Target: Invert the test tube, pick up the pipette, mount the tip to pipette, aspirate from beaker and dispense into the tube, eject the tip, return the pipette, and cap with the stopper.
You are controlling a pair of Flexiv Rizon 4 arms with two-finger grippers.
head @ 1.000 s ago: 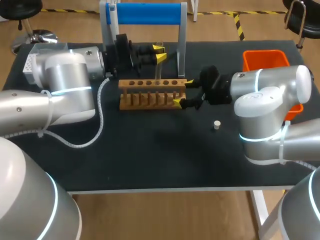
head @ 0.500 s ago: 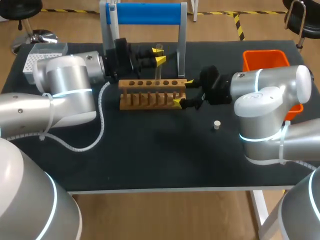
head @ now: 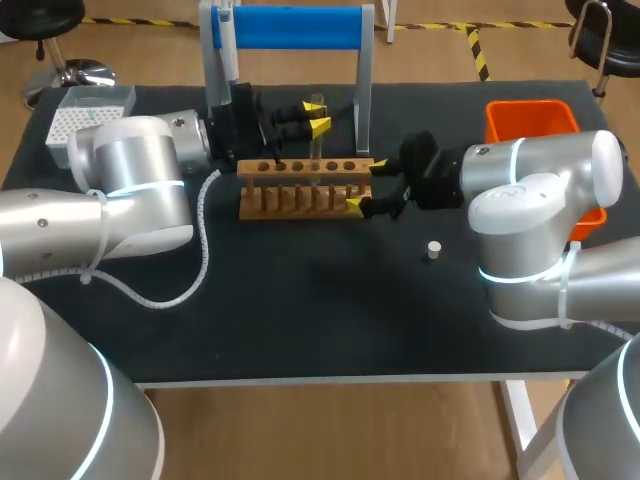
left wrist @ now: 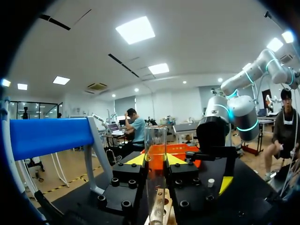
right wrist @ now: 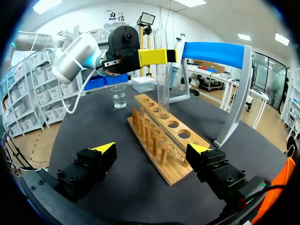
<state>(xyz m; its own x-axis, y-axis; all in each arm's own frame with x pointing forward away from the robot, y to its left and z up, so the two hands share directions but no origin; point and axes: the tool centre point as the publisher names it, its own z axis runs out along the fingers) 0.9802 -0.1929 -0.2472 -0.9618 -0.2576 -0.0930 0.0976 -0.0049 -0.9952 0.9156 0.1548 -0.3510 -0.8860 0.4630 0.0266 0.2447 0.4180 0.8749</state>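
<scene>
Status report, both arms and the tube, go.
Left gripper jaws shut on test tube, upright at rack hole. Right gripper jaws open astride rack end. Nothing blocking the tube.

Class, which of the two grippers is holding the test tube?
The left gripper, shut on the upright test tube at the wooden rack; the right gripper is open, holding nothing.

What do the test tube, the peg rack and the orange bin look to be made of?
Test tube: clear glass or clear plastic; see-through with glossy glints, which one cannot be told. Peg rack: likely unpainted wood; tan and matte. Orange bin: probably plastic; smooth walls, even bright colour.
</scene>
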